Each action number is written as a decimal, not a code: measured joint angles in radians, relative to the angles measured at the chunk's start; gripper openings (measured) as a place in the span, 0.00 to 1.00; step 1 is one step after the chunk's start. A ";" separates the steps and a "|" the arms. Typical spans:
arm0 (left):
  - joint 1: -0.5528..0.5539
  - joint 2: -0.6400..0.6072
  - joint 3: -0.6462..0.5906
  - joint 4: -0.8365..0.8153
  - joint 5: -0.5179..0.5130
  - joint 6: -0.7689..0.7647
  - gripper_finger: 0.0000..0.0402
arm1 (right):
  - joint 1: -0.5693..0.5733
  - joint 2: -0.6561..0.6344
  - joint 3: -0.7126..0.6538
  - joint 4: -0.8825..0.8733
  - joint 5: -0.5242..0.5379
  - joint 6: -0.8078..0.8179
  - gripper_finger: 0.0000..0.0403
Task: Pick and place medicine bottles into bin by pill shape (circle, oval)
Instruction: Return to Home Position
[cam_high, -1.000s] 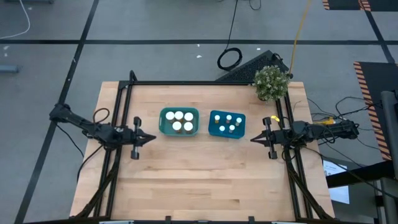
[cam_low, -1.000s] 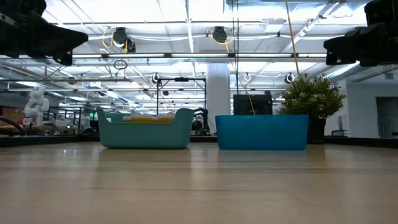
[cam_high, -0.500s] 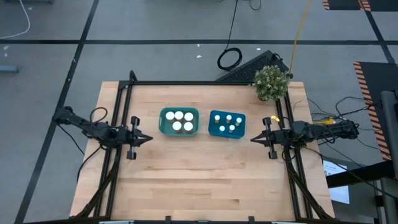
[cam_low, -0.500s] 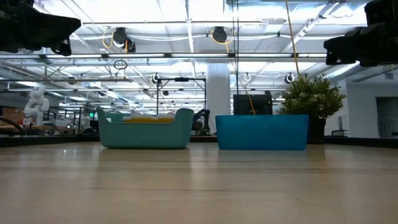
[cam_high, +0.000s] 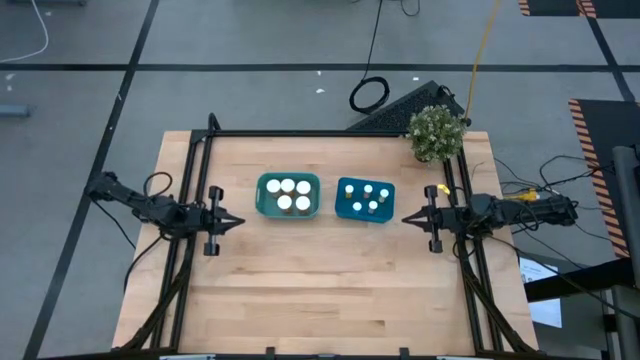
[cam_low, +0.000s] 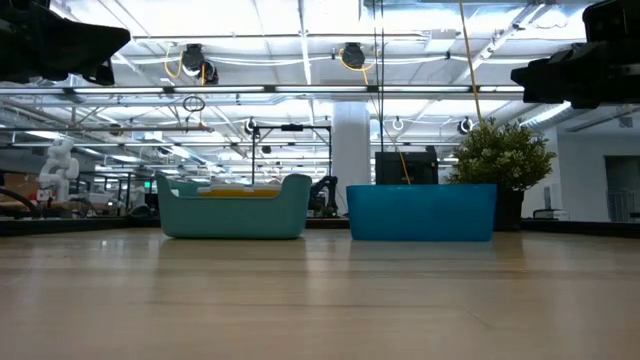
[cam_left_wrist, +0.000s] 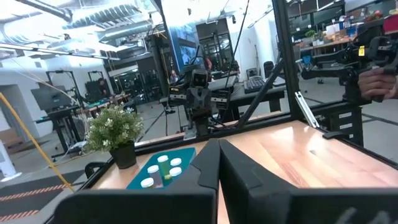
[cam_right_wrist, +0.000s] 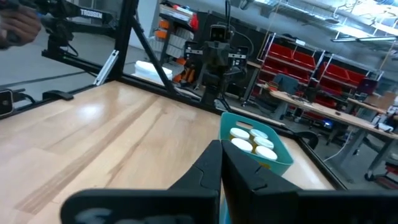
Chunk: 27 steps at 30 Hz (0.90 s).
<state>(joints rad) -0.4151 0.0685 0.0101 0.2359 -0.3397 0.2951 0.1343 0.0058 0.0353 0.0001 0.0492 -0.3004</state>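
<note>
Clenched, empty fingers (cam_high: 236, 222) (cam_high: 404, 220) well apart from medicine bottles (cam_high: 289, 194) in bins (cam_high: 318, 181).

Left end effector (cam_high: 233, 222) slightly higher, right end effector (cam_high: 407, 220) seemingly slightly inward.

A pale wooden tabletop (cam_high: 320, 280) stands on grey floor (cam_high: 250, 40) crossed by dark lines. Bright ceiling strip lights (cam_low: 300, 20) run overhead (an open workshop hall), with red shelving (cam_right_wrist: 298, 59) behind.
</note>
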 joint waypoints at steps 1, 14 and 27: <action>0.004 0.000 0.000 0.000 0.000 -0.001 0.02 | -0.005 -0.002 -0.001 -0.002 -0.001 -0.002 0.00; 0.101 0.000 0.000 -0.065 0.005 -0.036 0.01 | -0.029 -0.001 -0.017 0.011 -0.049 0.001 0.00; 0.206 0.000 0.000 -0.106 0.176 -0.057 0.02 | -0.029 -0.001 -0.017 0.030 -0.051 0.000 0.00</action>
<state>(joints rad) -0.2091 0.0685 0.0105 0.1303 -0.1632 0.2378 0.1051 0.0051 0.0181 0.0299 -0.0017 -0.3000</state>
